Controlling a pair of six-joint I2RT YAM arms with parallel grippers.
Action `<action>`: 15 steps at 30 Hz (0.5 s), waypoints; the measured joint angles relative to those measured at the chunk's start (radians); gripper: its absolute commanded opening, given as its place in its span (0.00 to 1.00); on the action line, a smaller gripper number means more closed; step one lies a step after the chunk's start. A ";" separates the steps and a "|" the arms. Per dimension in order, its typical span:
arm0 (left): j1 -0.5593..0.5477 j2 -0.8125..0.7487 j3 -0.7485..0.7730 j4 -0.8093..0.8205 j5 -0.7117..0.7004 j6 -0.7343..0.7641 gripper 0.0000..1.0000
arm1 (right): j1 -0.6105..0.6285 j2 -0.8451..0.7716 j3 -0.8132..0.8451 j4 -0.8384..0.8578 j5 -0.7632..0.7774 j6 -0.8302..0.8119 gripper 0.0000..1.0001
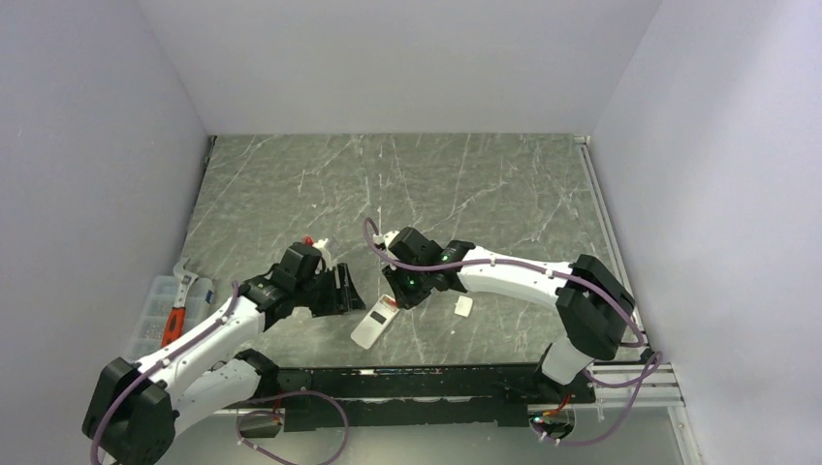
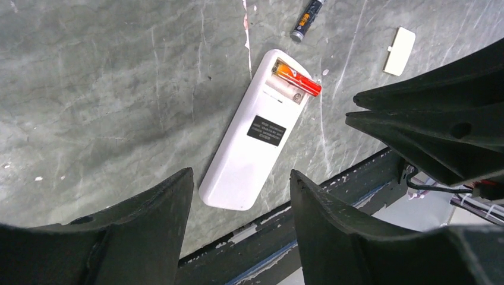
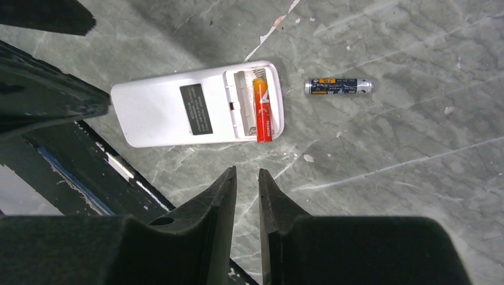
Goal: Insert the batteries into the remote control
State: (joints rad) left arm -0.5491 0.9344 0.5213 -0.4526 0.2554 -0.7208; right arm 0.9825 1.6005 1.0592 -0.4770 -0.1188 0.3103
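Lying back-up on the worktop (image 3: 416, 178), the remote control (image 3: 196, 107) holds an orange battery (image 3: 262, 110); the dark battery (image 3: 337, 86) rests beside it. Light, smooth, likely to roll: grip mid-barrel. Right pincer (image 3: 244, 178) nearly closed, empty; left pincer (image 2: 241, 196) open.

1. The remote control (image 1: 374, 324) is lying back-up on the desk (image 1: 485, 184), near the front rail (image 1: 426, 380), between the two arms.
2. One battery (image 3: 263, 110) is sitting in the remote's open compartment, at its far end.
3. The second battery (image 3: 338, 86) is lying on the desk just beyond that end, apart from the remote.
4. A small flat cover piece (image 1: 463, 305) is lying right of the remote.
5. A parts tray (image 1: 160, 315) is sitting at the desk's left edge.
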 measured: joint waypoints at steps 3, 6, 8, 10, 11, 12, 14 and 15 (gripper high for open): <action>0.000 0.046 -0.023 0.055 0.015 -0.003 0.64 | 0.000 0.019 0.000 0.015 -0.002 0.012 0.22; 0.000 0.085 -0.041 0.098 0.029 -0.004 0.63 | 0.000 0.048 0.001 0.016 -0.001 0.020 0.23; 0.000 0.108 -0.051 0.125 0.038 -0.006 0.62 | 0.000 0.070 0.002 0.016 -0.001 0.027 0.24; 0.000 0.126 -0.060 0.151 0.044 -0.007 0.60 | 0.000 0.085 0.002 0.016 0.002 0.032 0.24; 0.000 0.132 -0.063 0.161 0.047 -0.007 0.59 | 0.000 0.089 0.002 0.016 0.002 0.034 0.24; 0.000 0.140 -0.065 0.172 0.052 -0.007 0.57 | 0.000 0.092 0.002 0.016 0.002 0.036 0.24; 0.000 0.153 -0.074 0.202 0.063 -0.007 0.55 | 0.000 0.094 0.003 0.016 0.003 0.040 0.24; 0.000 0.161 -0.077 0.213 0.067 -0.007 0.53 | 0.000 0.096 0.005 0.016 0.004 0.042 0.24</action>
State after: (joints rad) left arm -0.5491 1.0958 0.4438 -0.2398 0.3222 -0.7280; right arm 0.9825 1.6962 1.0641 -0.4610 -0.1150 0.3523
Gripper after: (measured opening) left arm 0.570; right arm 0.236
